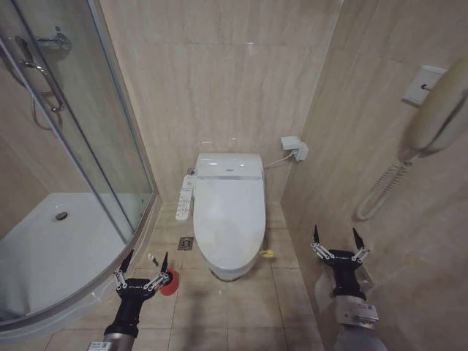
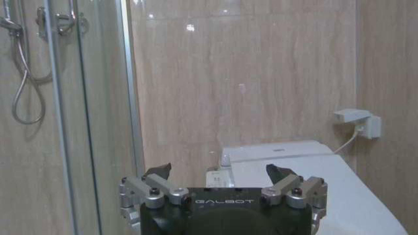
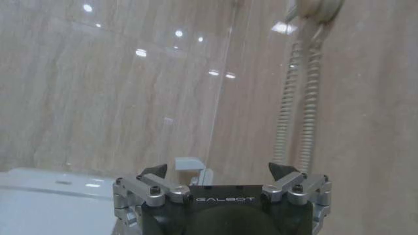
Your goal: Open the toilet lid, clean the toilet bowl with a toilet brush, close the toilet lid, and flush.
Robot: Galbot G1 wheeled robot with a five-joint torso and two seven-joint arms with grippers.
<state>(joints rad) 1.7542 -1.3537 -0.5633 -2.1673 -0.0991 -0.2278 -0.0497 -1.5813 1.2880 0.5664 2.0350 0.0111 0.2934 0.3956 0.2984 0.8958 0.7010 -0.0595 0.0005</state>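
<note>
The white toilet lid [image 1: 229, 219] lies shut over the toilet bowl against the back wall, so the bowl's inside is hidden. In the left wrist view the toilet lid [image 2: 339, 196] shows beyond the fingers. A thin white toilet brush [image 1: 153, 259] stands in a small red holder [image 1: 170, 282] on the floor left of the toilet. My left gripper [image 1: 145, 262] hangs open just in front of the brush and holder, holding nothing. Right of the toilet, near the side wall, my right gripper [image 1: 337, 238] is open and holds nothing. In the wrist views the left gripper [image 2: 219, 172] and right gripper [image 3: 219, 171] both stand open.
A curved glass shower enclosure [image 1: 80, 146] with a white tray [image 1: 44, 248] fills the left side. A control panel [image 1: 186, 197] sticks out on the toilet's left. A wall phone with coiled cord [image 1: 431, 124] hangs on the right wall. A floor drain [image 1: 186, 243] sits beside the toilet.
</note>
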